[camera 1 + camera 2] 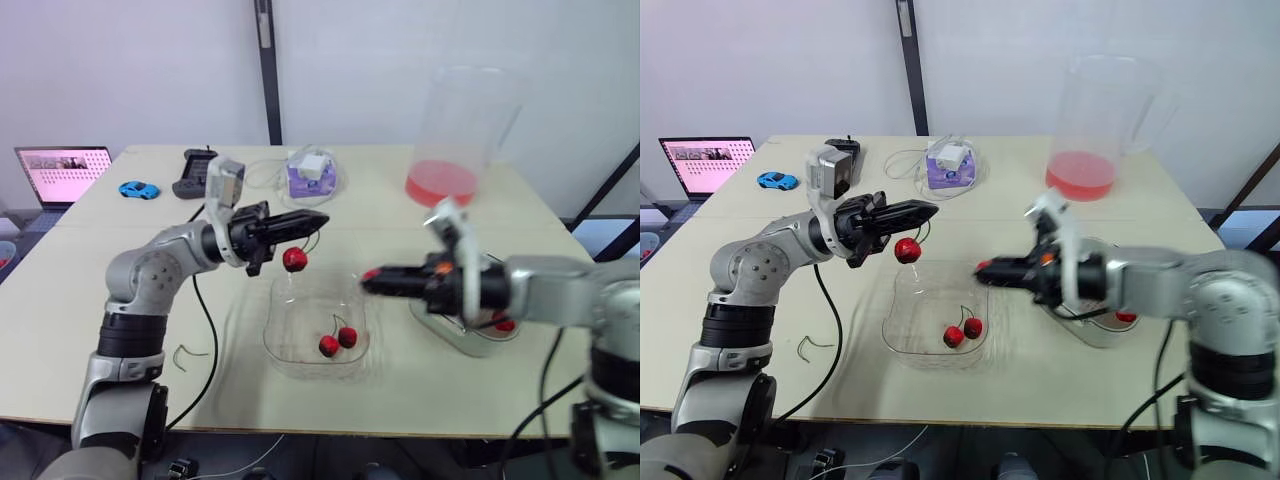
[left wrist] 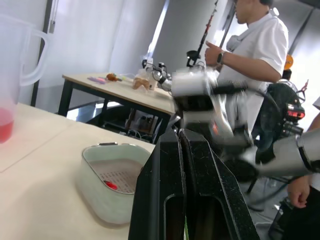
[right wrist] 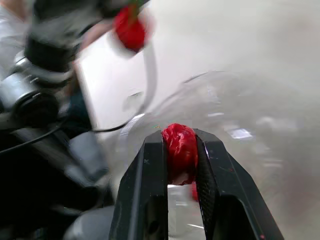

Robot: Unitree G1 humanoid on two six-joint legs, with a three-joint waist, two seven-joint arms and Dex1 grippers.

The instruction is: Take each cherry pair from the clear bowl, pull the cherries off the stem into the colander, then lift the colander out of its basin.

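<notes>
My left gripper [image 1: 318, 219] is shut on a thin stem above the far rim of the clear bowl [image 1: 275, 345], and one red cherry [image 1: 294, 260] dangles from that stem. My right gripper [image 1: 370, 274] is shut on a single red cherry [image 3: 180, 150], held above the bowl's right side, apart from the dangling one. Another cherry pair [image 1: 338, 341] lies in the bowl. To the right, partly behind my right arm, the pale colander [image 2: 115, 175] sits in its basin with a cherry [image 2: 111, 185] inside.
A tall clear pitcher [image 1: 455, 140] with red liquid stands at the back right. A laptop [image 1: 62, 170], a blue toy car [image 1: 138, 189], a black controller [image 1: 196, 172] and a purple box [image 1: 312, 175] line the far side. A person [image 2: 255, 55] stands beyond the table.
</notes>
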